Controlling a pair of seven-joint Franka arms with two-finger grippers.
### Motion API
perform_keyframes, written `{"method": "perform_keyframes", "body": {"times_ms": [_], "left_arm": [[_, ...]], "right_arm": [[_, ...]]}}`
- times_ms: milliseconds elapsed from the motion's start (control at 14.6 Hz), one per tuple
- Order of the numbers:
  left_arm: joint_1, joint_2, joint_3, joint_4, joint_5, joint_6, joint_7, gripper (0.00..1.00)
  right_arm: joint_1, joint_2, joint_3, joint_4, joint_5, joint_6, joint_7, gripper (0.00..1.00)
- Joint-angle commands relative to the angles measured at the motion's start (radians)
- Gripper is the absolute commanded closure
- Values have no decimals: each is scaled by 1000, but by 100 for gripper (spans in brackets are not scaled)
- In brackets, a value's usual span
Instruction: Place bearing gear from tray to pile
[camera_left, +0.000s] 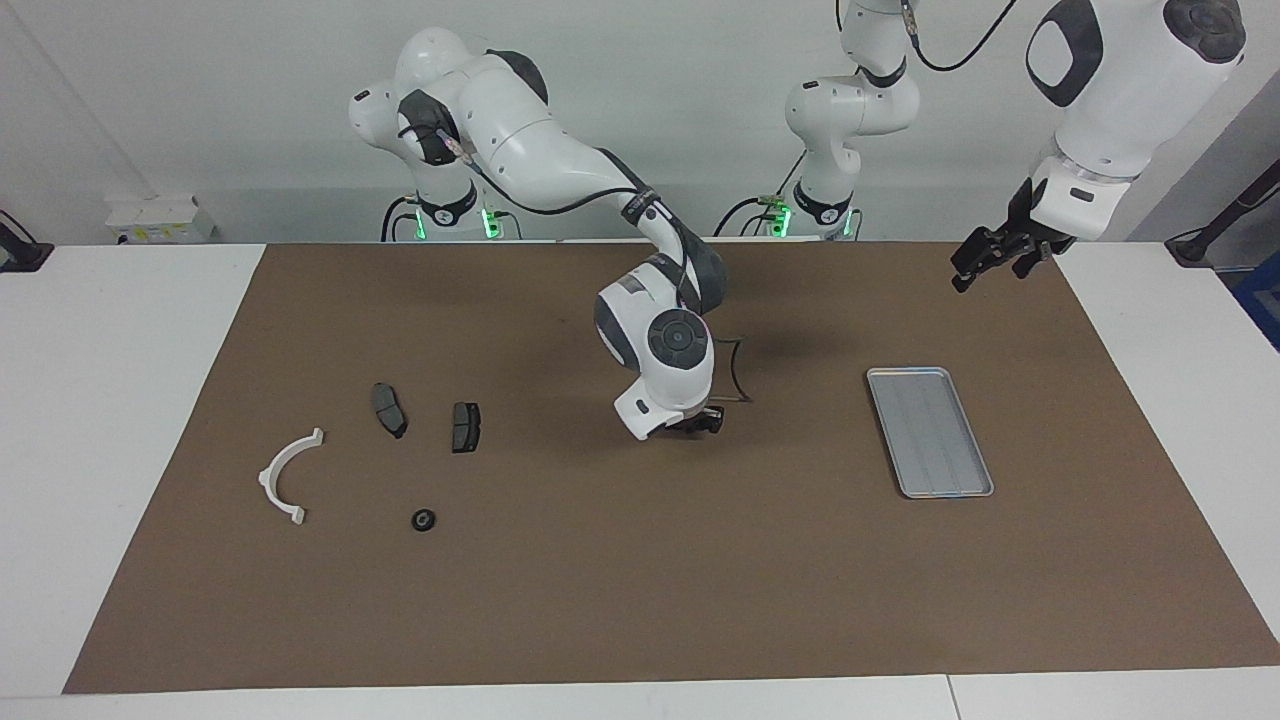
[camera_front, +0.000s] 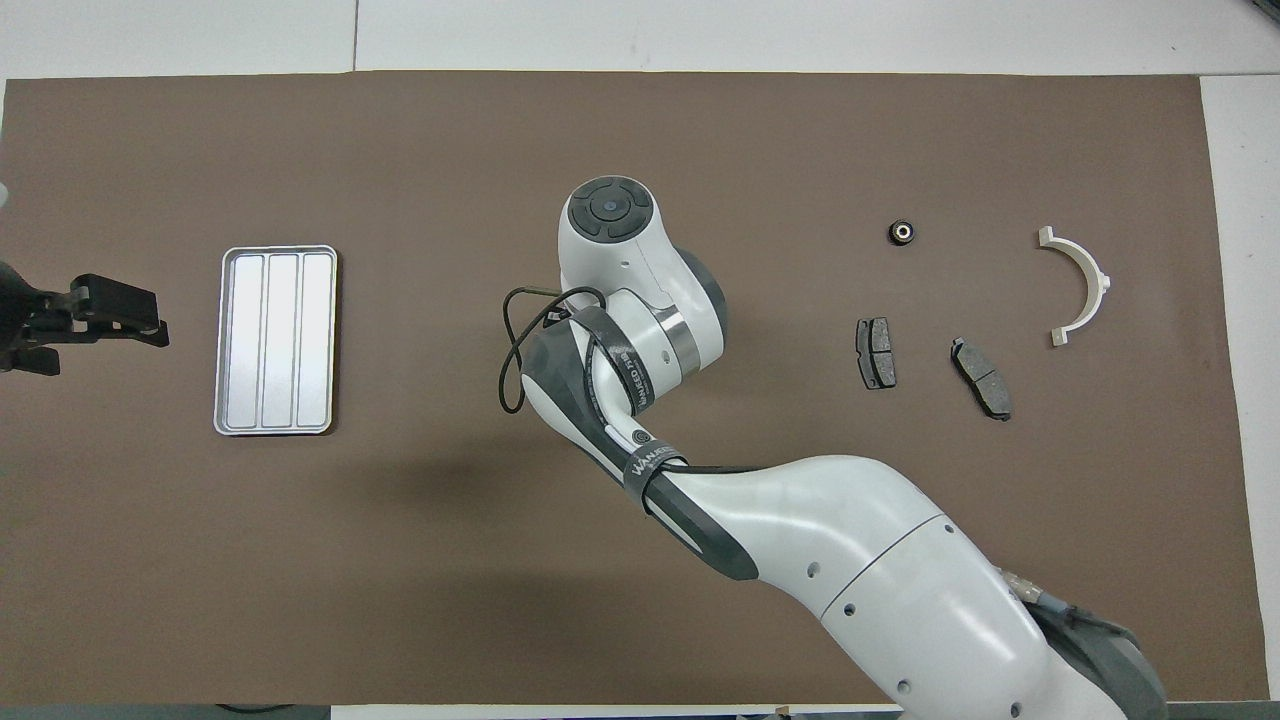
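The small black bearing gear (camera_left: 423, 520) (camera_front: 903, 232) lies on the brown mat, farther from the robots than the two dark grey brake pads (camera_left: 390, 410) (camera_left: 466, 427) and beside the white arc (camera_left: 288, 475) (camera_front: 1083, 288). The silver tray (camera_left: 930, 432) (camera_front: 276, 340) lies toward the left arm's end and holds nothing. My right gripper (camera_left: 703, 421) hangs low over the middle of the mat, between the pile and the tray; in the overhead view its wrist hides it. My left gripper (camera_left: 988, 260) (camera_front: 112, 312) waits raised over the mat's edge beside the tray.
The brown mat (camera_left: 640, 600) covers most of the white table. A black cable loop (camera_left: 738, 372) hangs off the right wrist.
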Motion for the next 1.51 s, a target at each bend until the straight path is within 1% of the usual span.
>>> {"method": "perform_keyframes", "body": {"times_ms": [0, 68, 274, 411, 548, 685, 822, 890, 1027, 1232, 1438], "left_arm": [[-1, -9, 4, -2, -11, -8, 14, 0], [-1, -8, 4, -2, -11, -8, 14, 0], [-3, -9, 3, -2, -11, -6, 11, 0], [-3, -9, 1, -2, -13, -6, 11, 0], [-3, -8, 1, -2, -13, -6, 11, 0], [-3, -8, 1, -2, -11, -6, 11, 0], [-3, -8, 1, -2, -11, -8, 11, 0], [-4, -8, 1, -2, -11, -8, 11, 0], [-6, -8, 1, -2, -13, -8, 11, 0], [-6, -8, 0, -2, -11, -6, 9, 0], [-6, -8, 0, -3, -11, -5, 8, 0]], "right_arm": [[-6, 32, 1, -3, 22, 10, -41, 96], [-6, 34, -1, -3, 22, 12, -40, 100], [-9, 35, -4, 5, 24, 1, -41, 100], [-41, 20, -2, 6, 24, -11, -46, 100], [-87, -17, -2, 8, 22, -36, -104, 100], [-144, -55, -7, 16, 21, -66, -196, 100], [-188, -92, -49, 20, 21, -82, -286, 100], [-210, -98, -68, 38, 18, -92, -344, 100], [-262, -121, -109, 40, 5, -97, -503, 100], [-328, -132, -171, 39, -45, -88, -754, 100], [-426, -126, -171, 28, -116, -43, -923, 100]]}}
